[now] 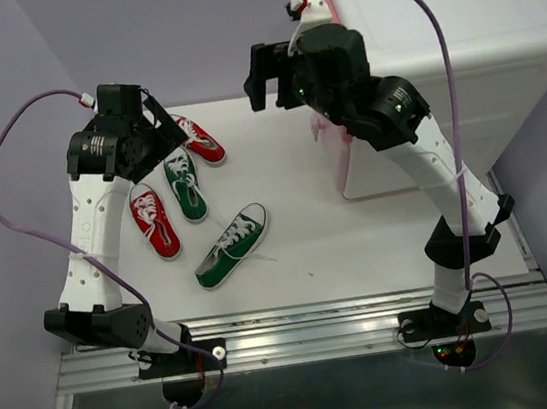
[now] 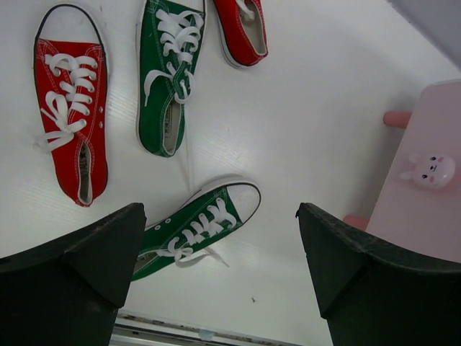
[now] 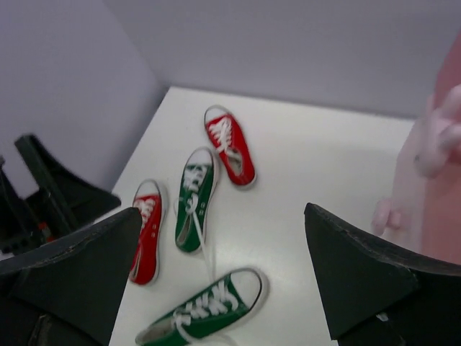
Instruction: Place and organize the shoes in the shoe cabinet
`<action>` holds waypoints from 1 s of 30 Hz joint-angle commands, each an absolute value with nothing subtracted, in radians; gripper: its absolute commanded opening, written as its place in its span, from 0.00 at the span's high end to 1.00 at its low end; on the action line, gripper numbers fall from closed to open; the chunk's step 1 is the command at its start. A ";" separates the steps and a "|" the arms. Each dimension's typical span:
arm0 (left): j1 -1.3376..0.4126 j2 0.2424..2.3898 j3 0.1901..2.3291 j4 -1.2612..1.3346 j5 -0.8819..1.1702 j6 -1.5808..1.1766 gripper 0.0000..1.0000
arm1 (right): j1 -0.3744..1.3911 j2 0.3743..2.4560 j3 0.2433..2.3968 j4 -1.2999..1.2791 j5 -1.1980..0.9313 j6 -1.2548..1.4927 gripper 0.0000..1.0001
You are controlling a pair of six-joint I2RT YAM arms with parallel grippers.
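Seen from above, 4 canvas sneakers lie on the white desk (image 1: 359, 244), left of centre. 2 are red: the left red sneaker (image 1: 155, 221) and the upper red sneaker (image 1: 199, 139). 2 are green: the middle green sneaker (image 1: 185, 184) and the lower green sneaker (image 1: 233, 245).

1 white shoe cabinet (image 1: 452, 30) stands at upper right.

The left hand (image 2: 220, 216), wide open and empty, hovers above the lower green sneaker. In the left wrist view its long axis runs from lower left to upper right, toe at upper right.

The right hand (image 3: 222, 213), also wide open and empty, hangs near the cabinet's pink drawer front (image 3: 436, 209). The left arm is therefore nearer the sneakers.
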State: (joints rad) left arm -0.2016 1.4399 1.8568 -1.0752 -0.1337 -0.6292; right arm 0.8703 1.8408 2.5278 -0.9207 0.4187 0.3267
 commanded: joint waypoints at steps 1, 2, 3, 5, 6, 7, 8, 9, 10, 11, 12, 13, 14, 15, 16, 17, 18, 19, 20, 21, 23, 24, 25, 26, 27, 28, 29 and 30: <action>-0.210 1.466 1.916 -1.032 -0.114 -0.611 0.01 | 0.732 1.867 2.569 -0.734 0.487 0.273 0.00; -0.213 1.470 1.916 -1.028 -0.104 -0.609 0.01 | 0.712 1.865 2.563 -0.704 0.473 0.273 0.00; -0.224 1.471 1.911 -1.013 -0.101 -0.609 0.01 | 0.701 1.864 2.554 -0.674 0.474 0.261 0.00; -0.248 1.473 1.885 -0.987 -0.094 -0.607 0.01 | 0.690 1.874 2.551 -0.582 0.478 0.168 0.00; -0.255 1.474 1.876 -0.979 -0.089 -0.607 0.01 | 0.690 1.896 2.562 -0.557 0.479 0.140 0.00; -0.261 1.476 1.864 -0.968 -0.084 -0.609 0.01 | 0.675 1.910 2.600 -0.519 0.489 0.093 0.00; -0.268 1.479 1.862 -0.968 -0.080 -0.609 0.01 | 0.658 1.919 2.615 -0.499 0.505 0.080 0.00; -0.279 1.488 1.861 -0.957 -0.078 -0.606 0.01 | 0.646 1.924 2.623 -0.479 0.520 0.071 0.00; -0.284 1.494 1.870 -0.953 -0.074 -0.601 0.01 | 0.614 1.919 2.608 -0.433 0.529 0.066 0.00; -0.287 1.502 1.879 -0.947 -0.061 -0.600 0.01 | 0.595 1.913 2.591 -0.413 0.554 0.071 0.00; -0.290 1.511 1.891 -0.940 -0.054 -0.601 0.01 | 0.577 1.905 2.574 -0.396 0.560 0.078 0.00; -0.294 1.534 1.905 -0.934 -0.045 -0.601 0.01 | 0.557 1.896 2.562 -0.387 0.554 0.087 0.00; -0.301 1.549 1.948 -0.921 -0.028 -0.600 0.01 | 0.523 1.893 2.547 -0.385 0.561 0.090 0.00; -0.305 1.581 1.980 -0.916 -0.020 -0.600 0.01 | 0.508 1.894 2.543 -0.385 0.566 0.087 0.00; -0.319 1.600 2.011 -0.908 -0.009 -0.600 0.01 | 0.491 1.893 2.536 -0.385 0.568 0.086 0.00; -0.327 1.621 2.090 -0.902 0.009 -0.600 0.01 | 0.474 1.888 2.528 -0.385 0.575 0.089 0.00; -0.346 1.665 2.174 -0.887 0.038 -0.600 0.01 | 0.444 1.887 2.517 -0.385 0.572 0.092 0.00; -0.347 1.689 2.175 -0.874 0.057 -0.598 0.01 | 0.428 1.884 2.511 -0.385 0.566 0.094 0.00; -0.365 1.715 2.256 -0.846 0.095 -0.598 0.01 | 0.414 1.878 2.507 -0.387 0.561 0.098 0.00; -0.373 1.759 2.294 -0.827 0.112 -0.600 0.01 | 0.385 1.872 2.487 -0.390 0.551 0.106 0.00; -0.402 1.796 2.371 -0.749 0.159 -0.614 0.01 | 0.367 1.852 2.451 -0.397 0.529 0.141 0.00; -0.409 1.819 2.381 -0.715 0.173 -0.635 0.01 | 0.358 1.838 2.422 -0.420 0.520 0.164 0.00; -0.414 1.824 2.372 -0.671 0.216 -0.646 0.01 | 0.357 1.830 2.408 -0.435 0.517 0.179 0.00; -0.420 1.830 2.361 -0.573 0.235 -0.659 0.01 | 0.357 1.824 2.393 -0.454 0.508 0.190 0.00; -0.434 1.836 2.346 -0.522 0.253 -0.676 0.01 | 0.357 1.815 2.379 -0.497 0.500 0.201 0.00; -0.440 1.842 2.332 -0.465 0.279 -0.692 0.01 | 0.357 1.810 2.370 -0.517 0.499 0.207 0.00; -0.448 1.848 2.320 -0.418 0.314 -0.713 0.01 | 0.357 1.806 2.350 -0.535 0.494 0.212 0.00; -0.466 1.873 2.324 -0.343 0.324 -0.724 0.01 | 0.357 1.793 2.338 -0.557 0.491 0.215 0.00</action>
